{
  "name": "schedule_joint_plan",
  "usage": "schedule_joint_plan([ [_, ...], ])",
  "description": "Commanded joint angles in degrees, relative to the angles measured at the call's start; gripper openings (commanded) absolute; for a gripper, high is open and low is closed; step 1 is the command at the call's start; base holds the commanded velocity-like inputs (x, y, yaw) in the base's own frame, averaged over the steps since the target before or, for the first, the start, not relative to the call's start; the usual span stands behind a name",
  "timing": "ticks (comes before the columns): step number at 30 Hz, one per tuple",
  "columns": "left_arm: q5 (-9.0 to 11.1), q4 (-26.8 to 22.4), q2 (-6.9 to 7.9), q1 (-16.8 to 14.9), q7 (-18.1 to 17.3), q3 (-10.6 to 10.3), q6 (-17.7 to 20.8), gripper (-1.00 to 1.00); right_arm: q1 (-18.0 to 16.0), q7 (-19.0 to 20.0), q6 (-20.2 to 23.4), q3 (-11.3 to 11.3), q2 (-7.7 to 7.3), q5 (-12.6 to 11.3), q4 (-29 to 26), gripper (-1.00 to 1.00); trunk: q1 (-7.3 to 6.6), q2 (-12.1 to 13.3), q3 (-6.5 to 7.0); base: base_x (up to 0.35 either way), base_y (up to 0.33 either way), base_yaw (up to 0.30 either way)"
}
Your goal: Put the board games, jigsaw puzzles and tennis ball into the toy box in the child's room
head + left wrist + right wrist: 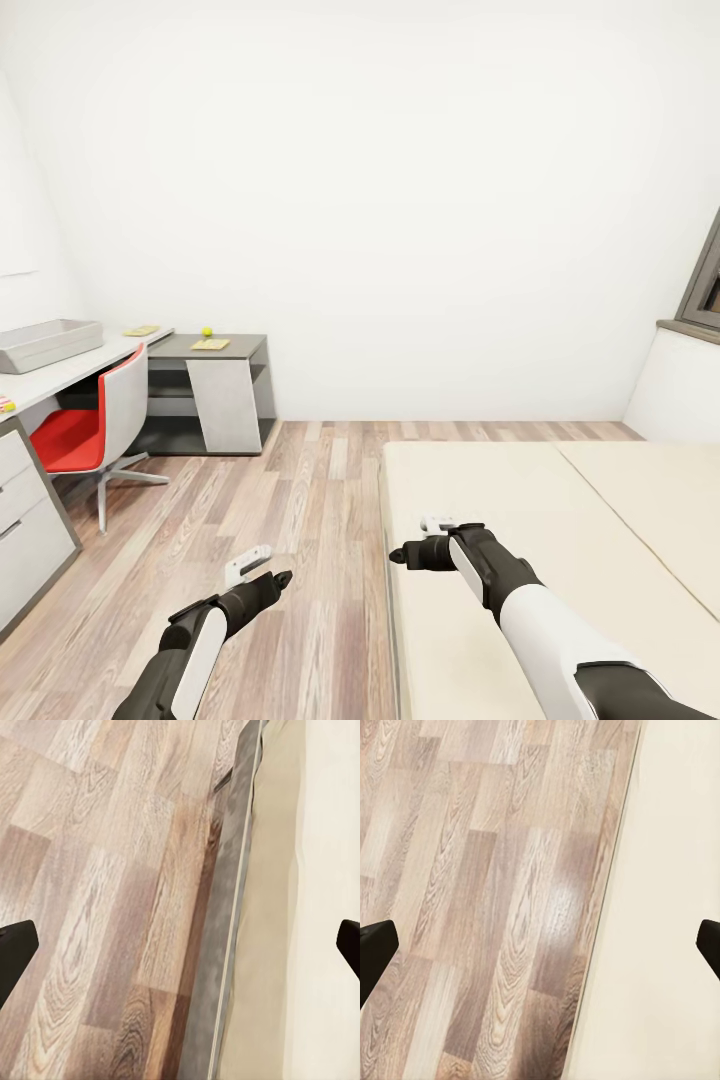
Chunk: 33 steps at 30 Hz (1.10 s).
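Both your grippers, left (262, 567) over the floor (300, 500) and right (425, 537) over the bed (520, 520), hang released and empty; the toy box (48, 343) sits far left on the table (60, 375).

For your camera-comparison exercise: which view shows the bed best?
The head view: the bed spreads out with its beige mattress top beside the wooden floor. The left wrist view shows a strip of mattress and grey frame; the right wrist view shows a plain mattress edge.

One desk (90, 362), one grey bin (45, 343), two puzzle squares (141, 330) (210, 344), one ball (207, 331) (small, yellow-green), one red chair (95, 425), one bed (520, 520), two grippers (262, 570) (425, 540).
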Motion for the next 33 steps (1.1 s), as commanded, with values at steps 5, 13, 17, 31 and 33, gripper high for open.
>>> schedule_joint_plan([
  [5, 0.6, -0.08, -0.05, -0.03, 0.32, 0.11, 0.33, 1.0, -0.02, 0.19, 0.28, 0.03, -0.01, 0.19, -0.1, 1.0, 0.0, -0.04, -0.07, 0.0, 0.0, 0.0],
  [13, 0.6, -0.08, -0.05, -0.03, 0.32, 0.11, 0.33, 1.0, -0.02, 0.19, 0.28, 0.05, -0.01, 0.19, -0.1, 1.0, 0.0, -0.04, -0.07, 0.0, 0.0, 0.0],
  [17, 0.56, -0.08, -0.05, -0.03, 0.32, 0.11, 0.33, 1.0, -0.02, 0.19, 0.28, 0.04, -0.01, 0.19, -0.1, 1.0, 0.0, -0.04, -0.07, 0.0, 0.0, 0.0],
  [31, 0.44, -0.08, -0.05, -0.03, 0.32, 0.11, 0.33, 1.0, -0.02, 0.19, 0.28, 0.04, -0.01, 0.19, -0.1, 1.0, 0.0, -0.04, -0.07, 0.0, -0.032, 0.0],
  [33, 0.44, -0.08, -0.05, -0.03, 0.32, 0.11, 0.33, 1.0, -0.02, 0.19, 0.28, 0.04, -0.01, 0.19, -0.1, 1.0, 0.0, -0.04, -0.07, 0.0, -0.116, 0.0],
])
